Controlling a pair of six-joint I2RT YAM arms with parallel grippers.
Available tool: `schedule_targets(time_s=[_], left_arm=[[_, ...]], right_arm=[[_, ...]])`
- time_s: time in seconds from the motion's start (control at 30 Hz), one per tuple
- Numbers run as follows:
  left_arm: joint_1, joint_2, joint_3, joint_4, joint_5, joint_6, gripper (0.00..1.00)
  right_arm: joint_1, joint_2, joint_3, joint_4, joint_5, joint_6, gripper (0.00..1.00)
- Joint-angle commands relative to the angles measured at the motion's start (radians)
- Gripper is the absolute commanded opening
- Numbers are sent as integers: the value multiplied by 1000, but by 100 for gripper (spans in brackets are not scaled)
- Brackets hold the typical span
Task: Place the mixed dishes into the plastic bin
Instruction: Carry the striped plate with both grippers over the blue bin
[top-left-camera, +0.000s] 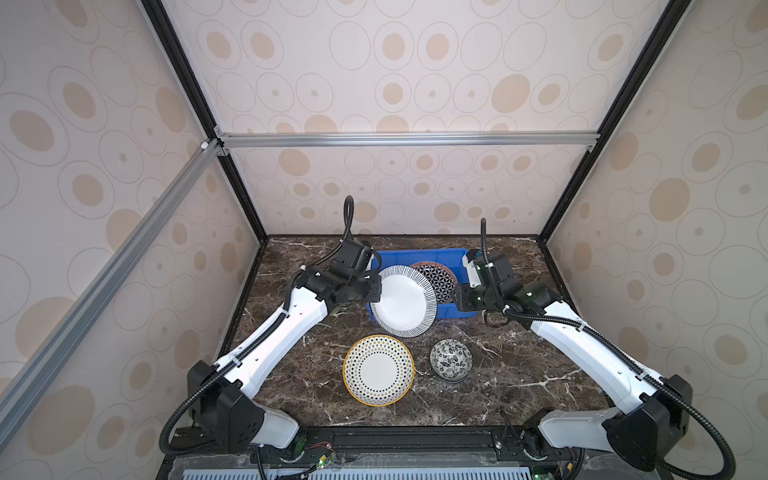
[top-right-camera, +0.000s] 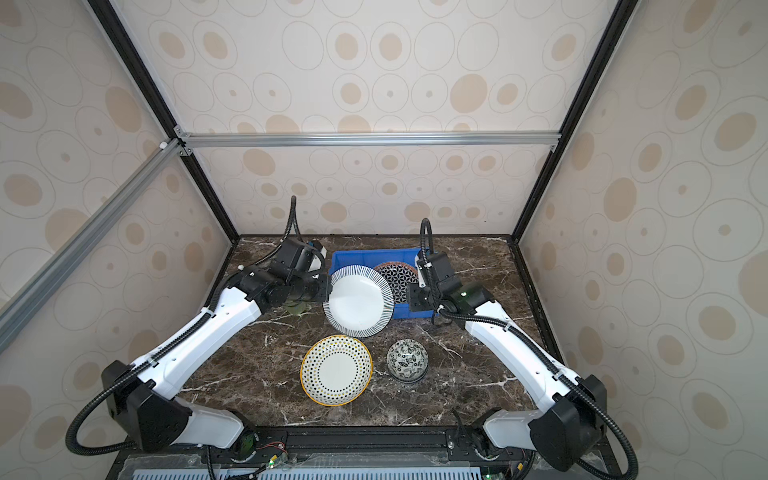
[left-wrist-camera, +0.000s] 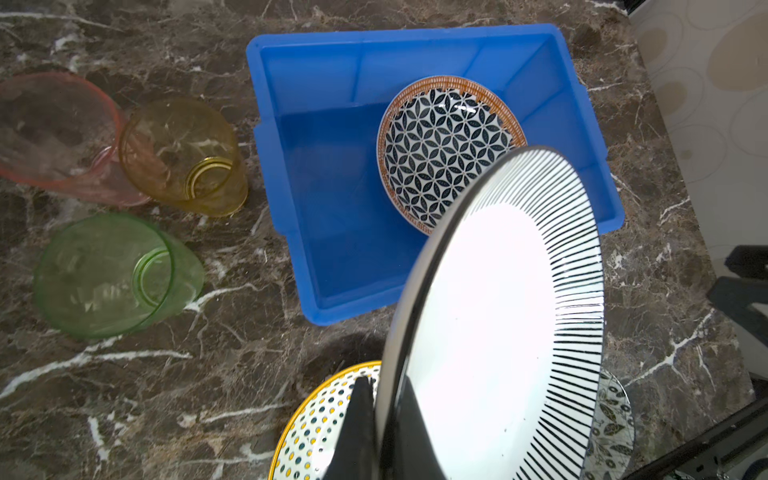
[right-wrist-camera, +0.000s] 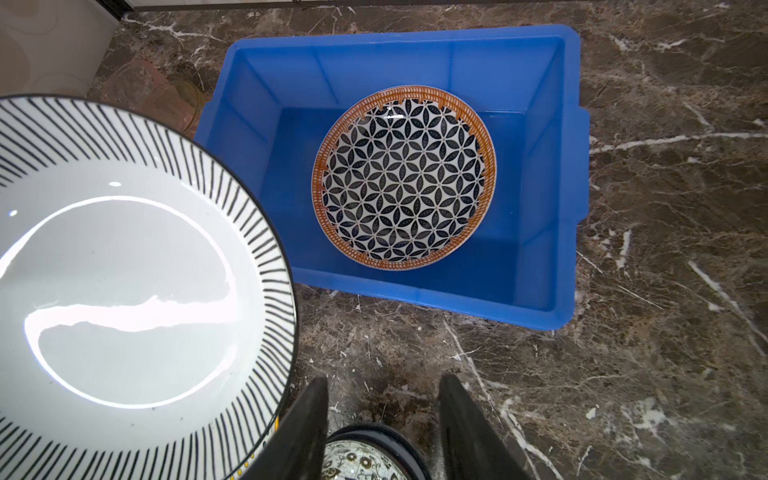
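Carrying striped-rim round ceramic plate (top-left-camera: 403, 301), pinched in our left fingers (left-wrist-camera: 357, 432), above near rim of blue rectangular plastic bin (top-left-camera: 419, 252); right fingers (right-wrist-camera: 307, 424) spread, empty. Next we probably clear the rim, lower, release.

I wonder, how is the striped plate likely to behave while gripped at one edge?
Its glaze throws bright glare, so the striped plate is probably slippery in the left gripper. Pinched at the rim only, it may pivot downward. It looks like stiff ceramic, likely to chip if dropped.
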Motion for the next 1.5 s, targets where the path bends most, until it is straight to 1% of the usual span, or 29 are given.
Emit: schedule_targets(time_s=[0.0,0.13,0.33,0.53,0.6,0.83,1.07,1.47], left_arm=[[6,26,116,134,35,22,0],[13,101,189,156,40,28,0],[34,206,271,222,73,1,0],[47,312,351,257,69,-12,0],[47,343,371,266,51,-14,0],[55,443,417,319,42,-30,0],[56,531,454,324,1,-20,0],[56,632,478,339,7,-31,0]], right_arm=[[-18,-25,-12,24,-23,-4,46],[-40,-31,-23,39,-35,-1,46],[-71,-21,-20,43,-55,-5,47],[-101,-20,-22,39,-67,-12,47],[-111,-18,-24,38,-71,-14,47],[-132,-8,-24,35,-84,-9,48],[-139,9,-22,37,-101,-2,48],[-146,38,-16,36,-121,-1,48]])
